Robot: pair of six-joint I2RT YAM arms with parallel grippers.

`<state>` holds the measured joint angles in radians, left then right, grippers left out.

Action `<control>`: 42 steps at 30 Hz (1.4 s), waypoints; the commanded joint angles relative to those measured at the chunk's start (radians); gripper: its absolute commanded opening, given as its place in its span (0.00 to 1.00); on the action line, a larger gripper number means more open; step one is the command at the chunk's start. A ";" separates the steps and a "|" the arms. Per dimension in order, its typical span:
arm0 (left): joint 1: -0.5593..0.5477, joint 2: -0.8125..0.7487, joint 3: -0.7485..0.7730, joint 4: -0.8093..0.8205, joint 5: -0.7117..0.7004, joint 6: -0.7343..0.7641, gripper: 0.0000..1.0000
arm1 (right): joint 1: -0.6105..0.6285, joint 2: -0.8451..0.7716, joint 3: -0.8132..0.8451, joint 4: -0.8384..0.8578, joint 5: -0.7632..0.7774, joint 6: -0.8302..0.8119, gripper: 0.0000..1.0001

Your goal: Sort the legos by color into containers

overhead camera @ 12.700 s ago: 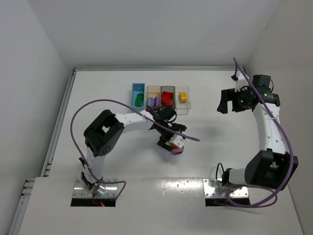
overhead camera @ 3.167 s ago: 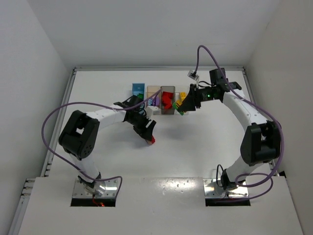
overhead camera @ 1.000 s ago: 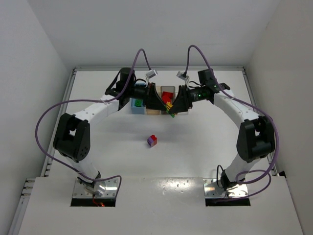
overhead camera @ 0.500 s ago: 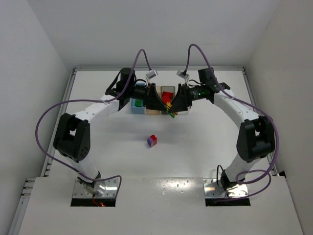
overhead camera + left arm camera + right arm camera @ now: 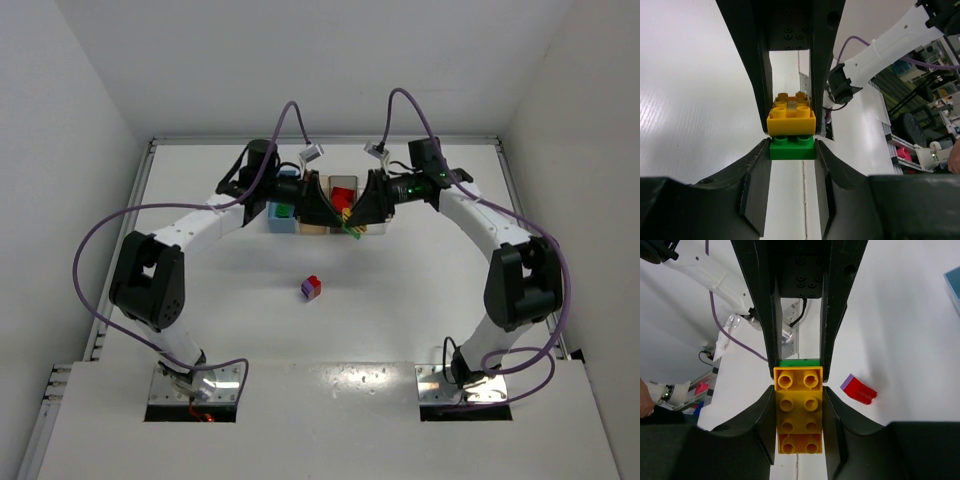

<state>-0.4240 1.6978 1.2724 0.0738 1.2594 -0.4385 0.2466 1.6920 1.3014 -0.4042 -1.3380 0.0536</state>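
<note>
A row of bins (image 5: 273, 213) is carried at the far side of the white surface (image 5: 200, 300). Over the row's near edge, the left hand (image 5: 791, 150) and the right hand (image 5: 799, 390) are set tip to tip. Both are clenched on one yellow-green clump (image 5: 791, 120), held off the surface. A red-purple clump (image 5: 312, 288) is seen lying mid-surface, well apart from the bins.

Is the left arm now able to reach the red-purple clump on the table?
Probably not yet: the left gripper is shut on the yellow-green clump, which the right gripper grips too. The way to the red-purple clump looks free.
</note>
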 commanded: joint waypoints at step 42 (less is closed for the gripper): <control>0.129 0.068 0.116 -0.316 -1.086 0.230 0.64 | -0.175 0.063 0.104 -0.047 0.477 -0.124 0.00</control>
<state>-0.3073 1.8557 1.3788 -0.3134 0.0925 -0.1768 0.0750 1.7367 1.3537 -0.4652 -0.9123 -0.0536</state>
